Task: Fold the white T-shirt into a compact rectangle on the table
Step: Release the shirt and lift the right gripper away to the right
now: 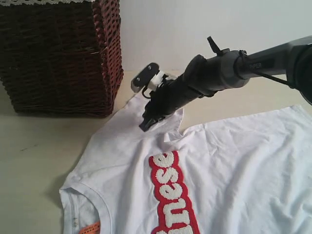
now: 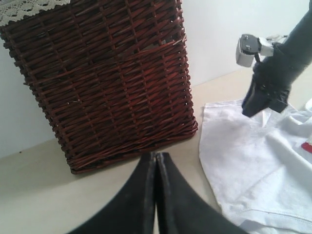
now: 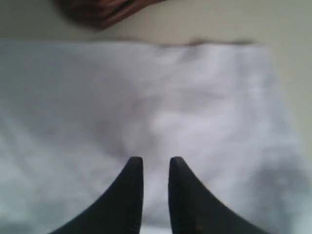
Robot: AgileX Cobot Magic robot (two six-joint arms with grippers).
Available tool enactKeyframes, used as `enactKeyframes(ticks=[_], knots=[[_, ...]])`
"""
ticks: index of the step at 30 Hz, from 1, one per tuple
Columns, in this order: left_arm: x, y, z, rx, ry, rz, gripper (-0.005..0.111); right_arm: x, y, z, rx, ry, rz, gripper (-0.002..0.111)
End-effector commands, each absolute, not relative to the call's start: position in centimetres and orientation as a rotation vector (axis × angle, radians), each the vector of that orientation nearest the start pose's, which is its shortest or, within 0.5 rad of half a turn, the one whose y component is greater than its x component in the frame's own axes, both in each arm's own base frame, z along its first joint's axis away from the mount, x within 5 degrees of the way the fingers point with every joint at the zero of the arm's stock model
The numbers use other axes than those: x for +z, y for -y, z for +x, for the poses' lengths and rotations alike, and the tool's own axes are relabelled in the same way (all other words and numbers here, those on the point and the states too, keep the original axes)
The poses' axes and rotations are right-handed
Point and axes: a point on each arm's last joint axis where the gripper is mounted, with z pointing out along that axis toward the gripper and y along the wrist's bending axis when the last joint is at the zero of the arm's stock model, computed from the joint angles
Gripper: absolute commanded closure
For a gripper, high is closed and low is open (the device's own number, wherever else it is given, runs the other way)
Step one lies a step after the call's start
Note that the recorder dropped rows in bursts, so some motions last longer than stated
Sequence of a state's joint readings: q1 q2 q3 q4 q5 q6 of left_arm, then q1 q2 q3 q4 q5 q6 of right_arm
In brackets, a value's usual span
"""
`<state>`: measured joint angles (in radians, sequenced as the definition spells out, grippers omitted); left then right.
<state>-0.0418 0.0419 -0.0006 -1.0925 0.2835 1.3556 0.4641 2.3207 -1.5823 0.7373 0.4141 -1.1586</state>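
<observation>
The white T-shirt [image 1: 234, 161] lies spread on the pale table [image 1: 39, 161], red-outlined letters [image 1: 173, 195] facing up and an orange neck tag [image 1: 90, 228] at the front edge. My right gripper [image 1: 146, 126] points down onto the sleeve nearest the basket, tips at the cloth. Up close, the right gripper [image 3: 156, 160] shows a narrow gap between its fingers, with the T-shirt [image 3: 146, 97] filling the view beneath. My left gripper [image 2: 156, 155] is shut and empty, hovering over bare table [image 2: 39, 195] beside the T-shirt [image 2: 243, 161]. That view also catches the right gripper [image 2: 253, 109].
A dark brown wicker basket [image 1: 58, 53] stands at the back left, close to the sleeve. It fills much of the left wrist view as the basket [image 2: 107, 83], and its base edge shows in the right wrist view as the basket [image 3: 102, 9].
</observation>
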Motion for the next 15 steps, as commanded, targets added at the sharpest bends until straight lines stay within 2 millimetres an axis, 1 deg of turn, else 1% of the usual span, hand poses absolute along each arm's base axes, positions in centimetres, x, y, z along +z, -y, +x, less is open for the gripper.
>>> enactKeyframes(ticks=[1,3,6,8,10,12,15], knots=[[19.9,2.5,5.5,-0.026,-1.585,0.451,0.107,8.3,-23.7,40.2,0.471,-2.287,-1.447,0.105],[19.9,2.5,5.5,-0.026,-1.585,0.451,0.107,7.1,-23.5,40.2,0.434,-2.299,-1.470,0.108],[19.9,2.5,5.5,-0.026,-1.585,0.451,0.107,4.8,-23.2,40.9,0.344,-2.316,-1.407,0.108],[19.9,2.5,5.5,-0.026,-1.585,0.451,0.107,3.6,-23.0,41.3,0.300,-2.321,-1.354,0.108],[19.9,2.5,5.5,-0.026,-1.585,0.451,0.107,3.1,-23.0,41.7,0.261,-2.306,-1.322,0.108],[19.9,2.5,5.5,-0.026,-1.585,0.451,0.107,3.1,-22.9,42.2,0.219,-2.281,-1.275,0.108],[19.9,2.5,5.5,-0.026,-1.585,0.451,0.107,3.6,-22.8,43.3,0.137,-2.217,-1.178,0.108]])
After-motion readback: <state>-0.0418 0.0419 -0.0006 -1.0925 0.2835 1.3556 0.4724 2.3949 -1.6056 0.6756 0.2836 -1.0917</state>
